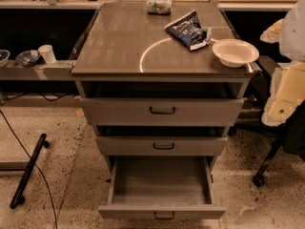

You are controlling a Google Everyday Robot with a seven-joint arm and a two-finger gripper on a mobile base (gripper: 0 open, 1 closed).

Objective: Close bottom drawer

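Note:
The grey metal cabinet (159,56) has three drawers. The bottom drawer (162,211) is pulled far out towards me, and its bare grey inside (161,180) is empty. Its small black loop handle (163,215) shows at the lower edge of the view. The middle drawer (162,146) and the top drawer (162,111) each stand out a little, with dark gaps above them. My gripper (281,106) is at the right edge, a white and cream shape on my arm, to the right of the cabinet at top-drawer height and apart from all the drawers.
On the cabinet top lie a white bowl (235,52), a dark blue chip bag (189,30) and a small crumpled packet (158,5). A black caster leg (266,168) stands at the right on the floor. A black bar (29,171) and a cable lie at the left. A cup (46,53) sits on a left shelf.

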